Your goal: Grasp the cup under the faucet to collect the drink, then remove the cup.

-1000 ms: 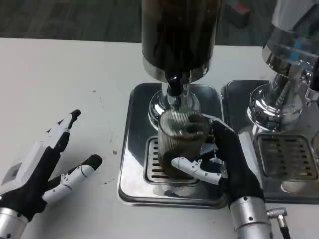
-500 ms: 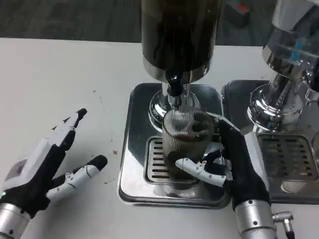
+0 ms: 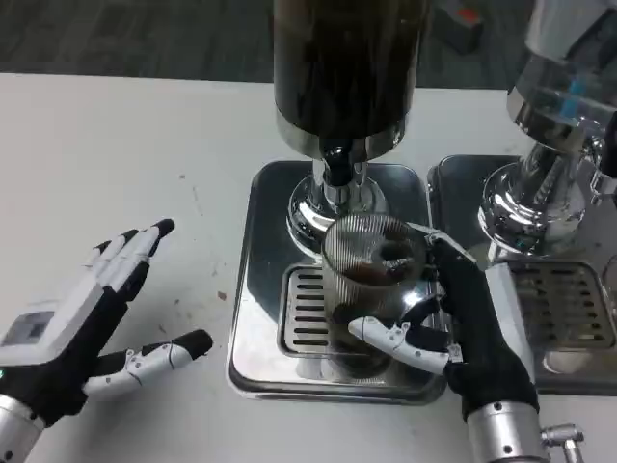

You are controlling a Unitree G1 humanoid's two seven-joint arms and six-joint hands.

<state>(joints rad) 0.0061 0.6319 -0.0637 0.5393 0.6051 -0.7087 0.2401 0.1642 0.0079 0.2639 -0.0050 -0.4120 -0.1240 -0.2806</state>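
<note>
A clear ribbed cup [image 3: 371, 280] with dark drink in its bottom sits over the drip grille [image 3: 307, 309] of the steel tray [image 3: 260, 260], just in front of the black faucet [image 3: 335, 164] of the dark drink dispenser [image 3: 345, 68]. My right hand [image 3: 463, 323] grips the cup from its right side, thumb across the cup's front. My left hand [image 3: 82, 328] hovers open over the white table to the left of the tray, fingers spread, holding nothing.
A second chrome dispenser [image 3: 549, 145] with its own tray [image 3: 569, 318] stands at the right, close beside my right hand. Bare white table [image 3: 116, 154] stretches to the left and behind my left hand.
The cup, held by my right hand, has shifted right and toward me. My left hand has drifted slightly right and turned flatter.
</note>
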